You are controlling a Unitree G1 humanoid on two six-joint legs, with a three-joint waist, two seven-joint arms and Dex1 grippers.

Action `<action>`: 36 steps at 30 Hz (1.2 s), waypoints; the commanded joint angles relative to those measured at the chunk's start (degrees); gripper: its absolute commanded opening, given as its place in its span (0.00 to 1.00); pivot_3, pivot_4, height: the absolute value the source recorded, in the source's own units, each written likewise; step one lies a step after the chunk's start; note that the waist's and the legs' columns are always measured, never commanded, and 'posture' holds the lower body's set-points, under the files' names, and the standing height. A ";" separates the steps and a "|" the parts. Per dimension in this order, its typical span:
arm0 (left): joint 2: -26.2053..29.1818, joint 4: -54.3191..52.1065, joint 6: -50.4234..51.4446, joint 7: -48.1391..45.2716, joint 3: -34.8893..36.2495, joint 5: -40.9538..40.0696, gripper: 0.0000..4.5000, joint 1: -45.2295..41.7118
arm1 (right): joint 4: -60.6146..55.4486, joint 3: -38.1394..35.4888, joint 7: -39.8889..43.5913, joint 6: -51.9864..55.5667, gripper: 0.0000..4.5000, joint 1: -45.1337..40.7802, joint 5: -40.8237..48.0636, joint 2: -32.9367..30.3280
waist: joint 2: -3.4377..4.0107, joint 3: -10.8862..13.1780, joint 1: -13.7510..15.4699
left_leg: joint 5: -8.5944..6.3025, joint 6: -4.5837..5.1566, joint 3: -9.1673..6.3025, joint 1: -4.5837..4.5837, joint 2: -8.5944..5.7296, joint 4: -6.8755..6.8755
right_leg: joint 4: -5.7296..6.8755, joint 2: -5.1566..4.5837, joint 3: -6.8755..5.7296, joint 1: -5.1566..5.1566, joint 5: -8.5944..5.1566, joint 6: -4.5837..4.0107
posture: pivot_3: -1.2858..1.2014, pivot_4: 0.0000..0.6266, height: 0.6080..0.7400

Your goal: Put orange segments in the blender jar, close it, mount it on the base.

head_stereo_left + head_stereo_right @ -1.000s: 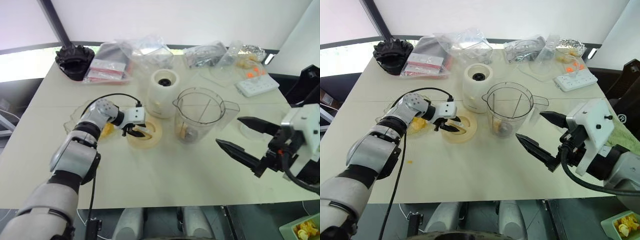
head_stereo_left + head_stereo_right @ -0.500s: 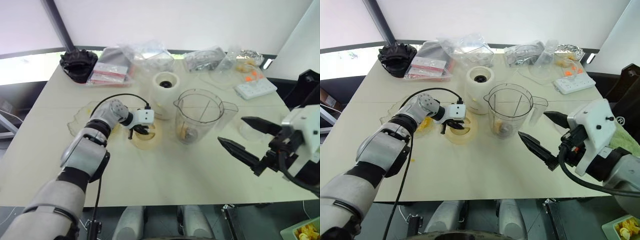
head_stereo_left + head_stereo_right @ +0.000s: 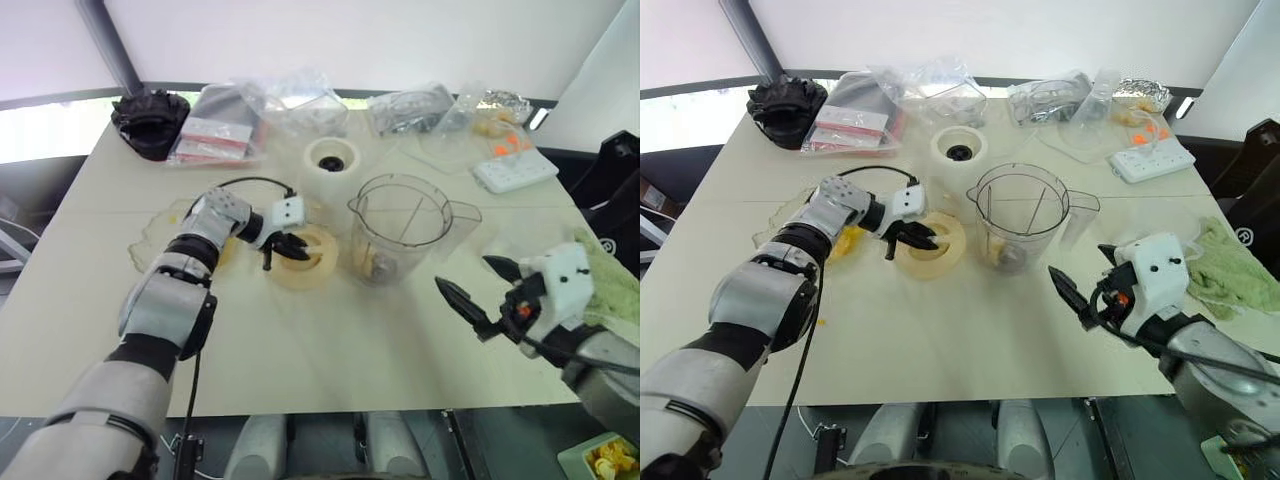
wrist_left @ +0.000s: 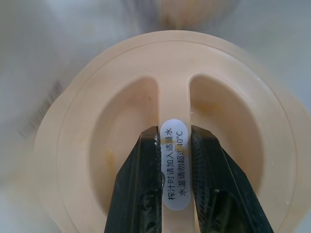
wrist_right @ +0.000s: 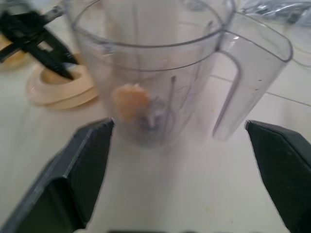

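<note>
Beside the jar, which already has segments at its bottom, I have the left claw pinched on the lid's centre rib for capping (base waits behind), right claw gaping wide, empty, ready to steady it.

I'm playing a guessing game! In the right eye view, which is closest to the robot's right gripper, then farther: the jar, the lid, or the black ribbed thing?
From the right gripper:
1. Jar, just ahead, mid-table.
2. Lid, left of the jar, held by the left gripper.
3. Black ribbed part, far left corner.
</note>
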 commanded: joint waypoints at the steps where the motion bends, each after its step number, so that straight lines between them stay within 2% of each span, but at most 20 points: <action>1: 1.51 -8.07 0.42 -3.59 3.27 -5.34 0.06 1.43 | 7.02 4.73 -0.32 -3.38 1.00 -3.76 -8.86 3.62 | 0.05 -0.01 0.02 | 0.00 0.00 0.01 0.04 0.01 0.01 | 0.02 0.00 0.03 0.01 0.00 -0.02 | 0.52 0.24 1.00; 13: 8.37 -38.38 16.10 -5.15 4.00 -13.07 0.06 13.08 | 18.42 10.02 3.78 -6.12 1.00 -15.08 -21.79 10.37 | 0.15 0.00 -0.20 | 0.00 0.00 -0.01 0.17 0.02 -0.01 | 0.24 0.11 0.11 0.02 0.00 -0.03 | 0.52 0.24 1.00; 19: 11.05 -47.59 22.01 -2.51 4.49 -15.52 0.06 16.05 | 25.50 10.68 4.90 -8.46 1.00 -20.55 -26.41 13.84 | 0.15 0.00 -0.14 | 0.01 0.00 0.01 0.22 0.00 0.00 | 0.29 0.11 0.12 0.04 0.00 -0.03 | 0.52 0.24 1.00; 28: 13.88 -55.40 26.52 0.65 4.82 -18.35 0.06 18.98 | 33.68 11.70 4.96 -12.80 1.00 -26.52 -32.14 20.23 | 0.18 0.00 -0.71 | 0.01 0.00 0.02 0.29 -0.04 -0.02 | 0.39 0.13 0.14 0.04 0.00 -0.04 | 0.52 0.24 1.00; 30: 14.86 -56.81 27.53 1.20 5.57 -19.19 0.06 18.93 | 34.06 11.85 5.48 -13.66 0.88 -26.83 -32.90 21.16 | 0.18 0.00 -0.88 | 0.01 0.00 0.00 0.29 -0.04 -0.02 | 0.42 0.13 0.13 0.04 0.00 -0.04 | 0.52 0.24 1.00; 33: 17.77 -58.92 32.45 1.74 8.89 -22.67 0.06 16.01 | 33.33 12.53 6.37 -13.40 0.62 -27.16 -33.29 22.44 | 0.18 0.01 -1.42 | 0.01 0.00 -0.01 0.30 -0.03 -0.02 | 0.46 0.13 0.14 0.04 0.00 -0.04 | 0.52 0.24 1.00; 36: 20.05 -58.61 35.44 1.58 10.48 -25.11 0.06 12.42 | 32.38 12.68 6.56 -12.80 0.62 -27.35 -33.80 23.32 | 0.18 0.01 -1.53 | 0.01 0.00 -0.01 0.32 -0.04 -0.02 | 0.55 0.14 0.14 0.01 0.00 -0.05 | 0.52 0.24 1.00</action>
